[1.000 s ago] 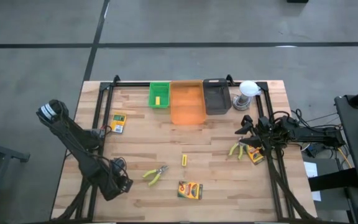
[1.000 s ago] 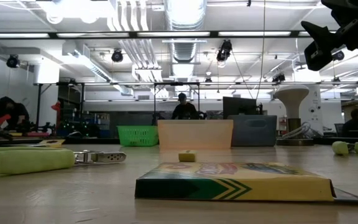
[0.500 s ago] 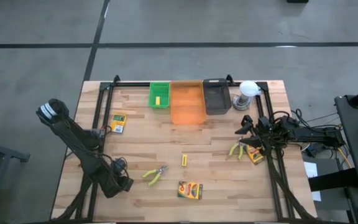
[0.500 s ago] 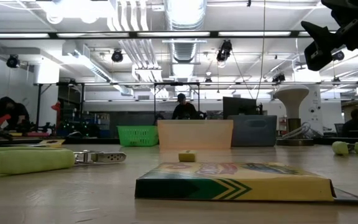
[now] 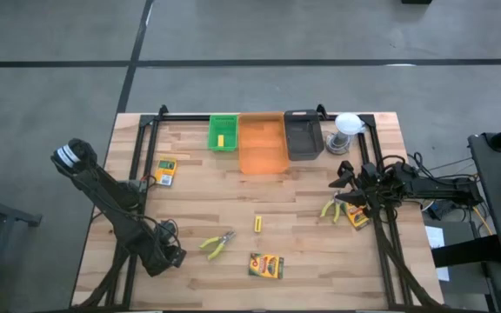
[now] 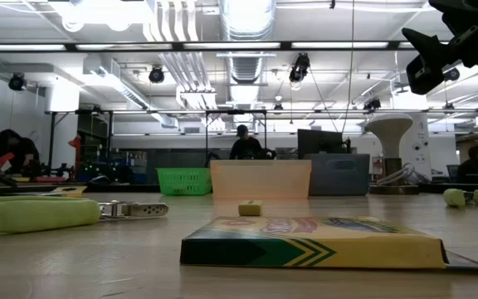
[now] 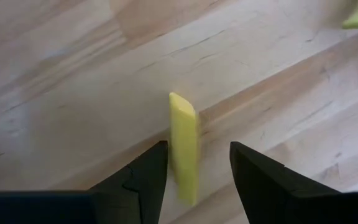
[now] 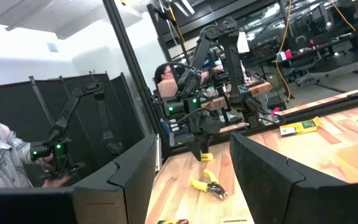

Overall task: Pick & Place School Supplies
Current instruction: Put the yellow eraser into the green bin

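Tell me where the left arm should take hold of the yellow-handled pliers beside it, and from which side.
Grip one yellow handle, not the metal nose. The pliers lie flat, handles splayed toward the left gripper and nose pointing away, so probably come straight down from above, fingers either side of the nearer handle. The left wrist view shows the yellow block lined up between the open fingers.

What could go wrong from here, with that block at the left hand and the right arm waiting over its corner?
1. The yellow block sits at the left hand. It is not held yet, and it might drop on the way to the green tray.
2. The right hand hovers open near pliers lying close to a crayon box. A pick there may catch or shove both.
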Robot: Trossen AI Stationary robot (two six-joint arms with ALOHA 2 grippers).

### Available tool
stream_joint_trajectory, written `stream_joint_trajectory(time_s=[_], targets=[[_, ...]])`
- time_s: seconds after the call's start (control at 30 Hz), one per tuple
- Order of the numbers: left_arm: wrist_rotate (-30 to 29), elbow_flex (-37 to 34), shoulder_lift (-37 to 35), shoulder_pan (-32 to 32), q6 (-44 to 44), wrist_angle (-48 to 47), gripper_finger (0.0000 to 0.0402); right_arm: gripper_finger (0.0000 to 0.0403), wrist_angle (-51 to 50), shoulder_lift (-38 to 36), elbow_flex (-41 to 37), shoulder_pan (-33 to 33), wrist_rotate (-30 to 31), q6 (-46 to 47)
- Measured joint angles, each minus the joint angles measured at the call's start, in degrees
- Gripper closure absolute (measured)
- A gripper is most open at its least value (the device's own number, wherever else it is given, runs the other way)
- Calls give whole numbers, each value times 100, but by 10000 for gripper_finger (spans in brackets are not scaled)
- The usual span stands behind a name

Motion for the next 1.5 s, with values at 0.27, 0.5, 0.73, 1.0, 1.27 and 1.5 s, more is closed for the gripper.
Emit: stream_joint_trajectory(time_s=[0.27,0.5,0.73,1.0,1.27,1.5], targets=[[-3,-1,0,0,3,-19,223,202,1,0,-2,-2,0,-2],[-10,-1,0,0,11,-22,239,202,0,0,0,-1,-2,0],[-12,-1,-2,0,11,-24,288,202,0,0,0,0,-2,0],[-12,-1,-4,0,-12,-24,332,202,0,0,-2,0,0,0],[-12,-1,-9,0,-52,-7,349,202,0,0,-2,0,0,0],[-12,7,-9,0,-59,43,348,202,-1,0,0,0,-1,0]])
